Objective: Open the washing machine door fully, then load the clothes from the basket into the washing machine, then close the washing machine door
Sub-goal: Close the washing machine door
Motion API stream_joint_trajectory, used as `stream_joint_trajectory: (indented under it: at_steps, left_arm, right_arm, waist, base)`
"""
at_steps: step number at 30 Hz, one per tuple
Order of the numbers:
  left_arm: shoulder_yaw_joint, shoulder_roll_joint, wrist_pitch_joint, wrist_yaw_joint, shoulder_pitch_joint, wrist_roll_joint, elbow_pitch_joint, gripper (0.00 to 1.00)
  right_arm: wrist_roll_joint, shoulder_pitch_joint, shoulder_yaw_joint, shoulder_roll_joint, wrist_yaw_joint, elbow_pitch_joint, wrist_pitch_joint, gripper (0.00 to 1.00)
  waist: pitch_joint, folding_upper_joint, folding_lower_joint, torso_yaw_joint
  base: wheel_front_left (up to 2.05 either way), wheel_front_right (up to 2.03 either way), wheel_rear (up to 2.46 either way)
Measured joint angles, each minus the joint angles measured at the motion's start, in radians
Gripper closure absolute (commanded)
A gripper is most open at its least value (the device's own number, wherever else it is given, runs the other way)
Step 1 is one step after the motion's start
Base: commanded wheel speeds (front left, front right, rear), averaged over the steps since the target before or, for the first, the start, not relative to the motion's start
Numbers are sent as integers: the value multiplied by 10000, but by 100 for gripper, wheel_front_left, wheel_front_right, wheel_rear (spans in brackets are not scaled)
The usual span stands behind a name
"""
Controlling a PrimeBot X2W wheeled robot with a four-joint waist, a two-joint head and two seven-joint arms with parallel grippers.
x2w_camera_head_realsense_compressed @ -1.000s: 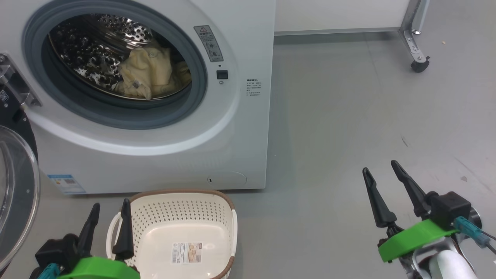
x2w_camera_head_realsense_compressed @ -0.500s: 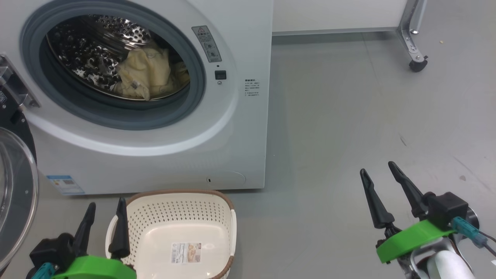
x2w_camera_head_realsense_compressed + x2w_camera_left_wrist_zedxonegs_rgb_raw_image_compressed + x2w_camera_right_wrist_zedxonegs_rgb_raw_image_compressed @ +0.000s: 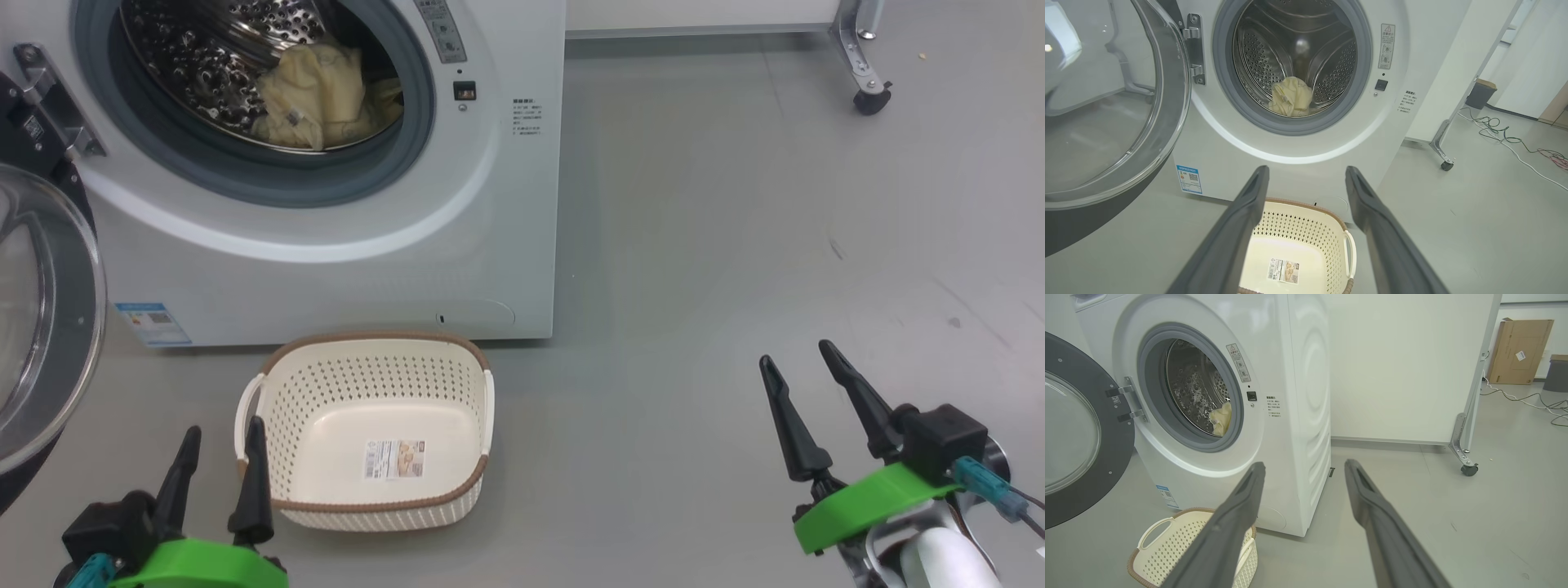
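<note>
Grey floor [image 3: 694,245] is being occupied at lower centre by the empty basket [image 3: 367,384]; the clothes [image 3: 314,94] are lying inside the washing machine [image 3: 326,278], upper left. The washing machine door [image 3: 45,302], at left edge, is judged best pushed shut by its rim. The left end effector [image 3: 225,426] and right end effector [image 3: 796,353] are being held parted, empty.

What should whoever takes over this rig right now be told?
Left gripper: open, empty, low beside the basket's left end.
Right gripper: open, empty, above the bare floor to the right.
The clothes lie inside the washing machine; the basket sits empty in front of it. The washing machine door is swung wide open on the left.
Done: door opened, clothes loaded. Left: close the door.
</note>
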State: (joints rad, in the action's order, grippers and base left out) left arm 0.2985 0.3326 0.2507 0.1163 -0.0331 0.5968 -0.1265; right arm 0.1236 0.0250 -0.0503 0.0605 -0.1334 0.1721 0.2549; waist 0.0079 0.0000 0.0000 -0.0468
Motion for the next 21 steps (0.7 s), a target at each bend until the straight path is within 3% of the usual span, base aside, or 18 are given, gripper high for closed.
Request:
stream_joint_trajectory:
  at_steps: [9,21]
  left_arm:
    - [-25,-13,0,-10,1,-161,42,0]
    - [-50,-21,0,-27,-9,-247,36,0]
  right_arm:
    - [0,-9,61,-8,0,69,0,0]
    - [0,7,61,-17,0,100,0,0]
  waist:
    - [98,0,0,47]
    - [141,0,0,24]
  base:
    - [-108,108,0]
    - [-7,7,0]
